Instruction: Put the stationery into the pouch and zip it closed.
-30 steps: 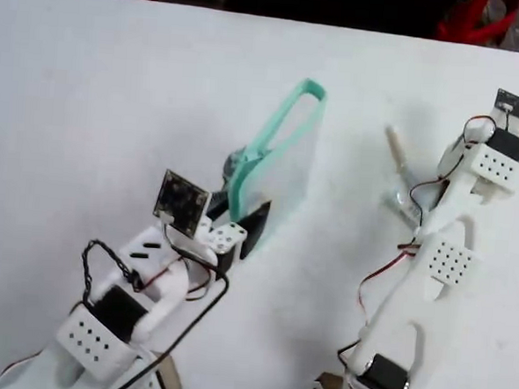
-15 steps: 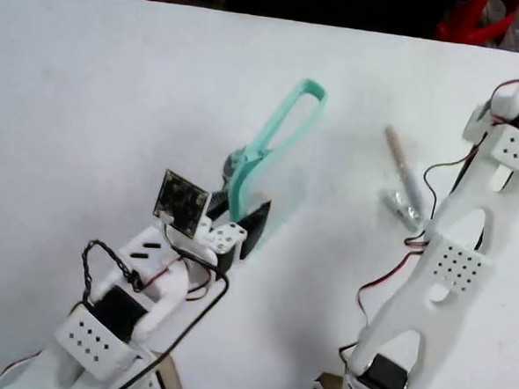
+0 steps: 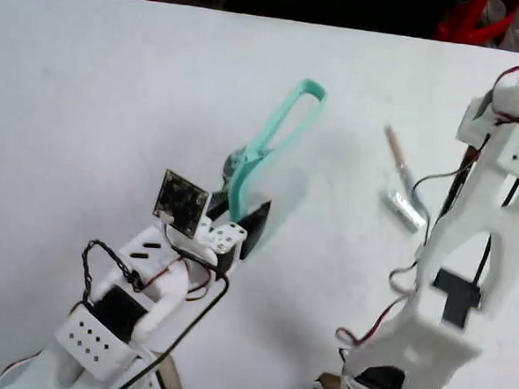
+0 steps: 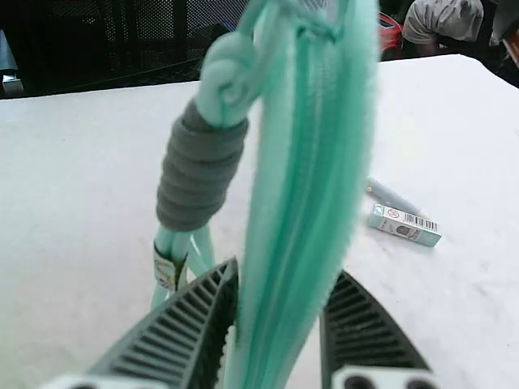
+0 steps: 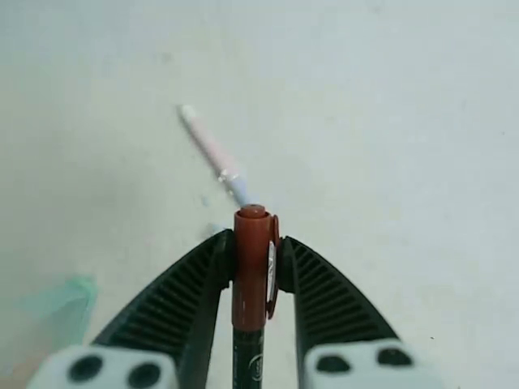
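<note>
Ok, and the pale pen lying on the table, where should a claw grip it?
Mid-barrel of the pale pen, from straight above, claw closing across its length. It lies flat on the table, and one end sits by a small box, so the free half probably gives more room.

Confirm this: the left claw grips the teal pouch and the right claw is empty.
Not quite. The right claw is shut on a brown pen, as the right wrist view shows. The left claw does grip the teal pouch.
</note>
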